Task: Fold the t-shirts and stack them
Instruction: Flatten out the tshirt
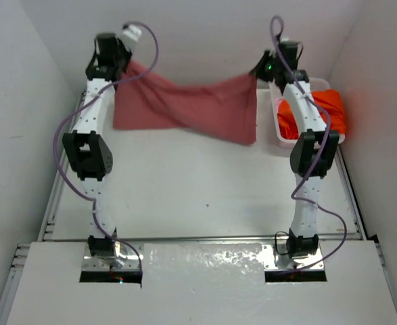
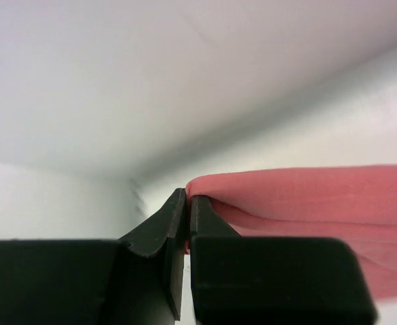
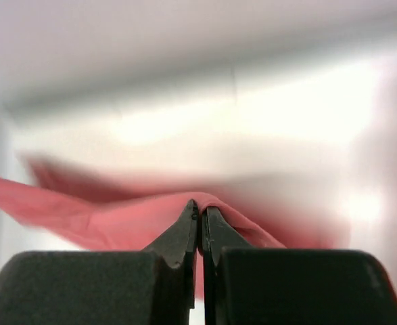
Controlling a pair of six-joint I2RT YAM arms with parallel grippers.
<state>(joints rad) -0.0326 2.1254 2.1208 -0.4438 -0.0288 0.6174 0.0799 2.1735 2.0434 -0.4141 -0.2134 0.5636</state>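
At left gripper point(image 2: 188, 196): clenched, jaws pressed together on a folded edge of the rose-red t-shirt point(image 2: 306, 196). Cloth running off to the right from the grip point in left wrist view, in smooth layered folds.

At right gripper point(image 3: 199, 206): same state, clamped shut on the same shirt point(image 3: 117, 220). Cloth humped over the jaws and trailing off left. Heavy blur in right wrist view, so no call on which hem or seam.

From above: both grippers up near the table's far edge, well apart. Left one point(image 1: 125, 62) toward the far-left corner, right one point(image 1: 259, 71) toward the far right. Rose-red t-shirt point(image 1: 191, 105) strung between them, top edge sagging in the middle, lower part draped down to the table point(image 1: 198, 196) along the far edge. Longer drop on the right side, with a hanging corner below the right gripper. No telling how much of it lifted clear versus resting on the surface.

Further out, at the far-right corner: white basket point(image 1: 277, 135), just beside the right arm point(image 1: 306, 135) and partly hidden behind it. Bright orange t-shirt point(image 1: 330, 108) bunched inside, unfolded, heaped above the rim. Rose-red shirt's right edge near the basket; contact unclear.
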